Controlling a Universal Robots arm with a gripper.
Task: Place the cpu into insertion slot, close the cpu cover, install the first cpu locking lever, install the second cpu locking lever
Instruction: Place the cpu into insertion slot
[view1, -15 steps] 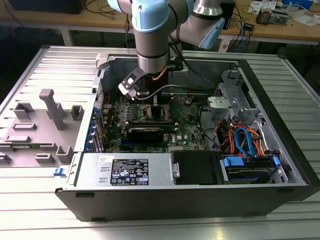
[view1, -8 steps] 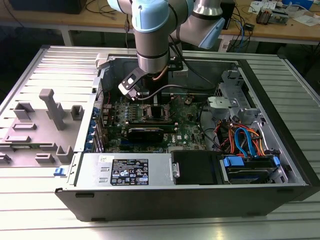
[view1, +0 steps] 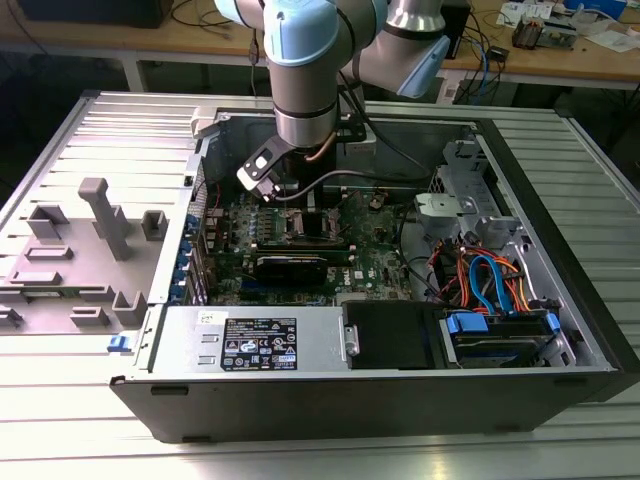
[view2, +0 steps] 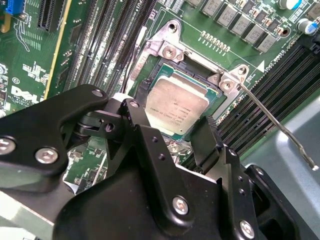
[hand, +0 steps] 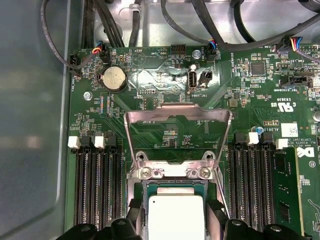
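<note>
The cpu (hand: 176, 217), a flat square chip with a silver-grey top, lies in the insertion slot (hand: 175, 171) of the green motherboard. In the second wrist view the cpu (view2: 176, 106) sits level inside the silver-rimmed slot (view2: 221, 80). My gripper (hand: 176, 222) (view2: 170, 127) stands open low over it, one black finger (hand: 135, 216) on each side with a narrow gap. The cpu cover (hand: 177, 114) stands raised on its hinge beyond the chip. A thin locking lever (view2: 280, 126) sticks up beside the slot. In the exterior view my gripper (view1: 300, 205) is inside the computer case.
Rows of black memory slots (hand: 95, 185) (hand: 252, 185) flank the socket. A black expansion card (view1: 290, 265) lies in front of it, and a power supply (view1: 255, 340) and a drive bay with blue cables (view1: 490, 285) line the case. A grey fixture tray (view1: 80, 250) sits outside.
</note>
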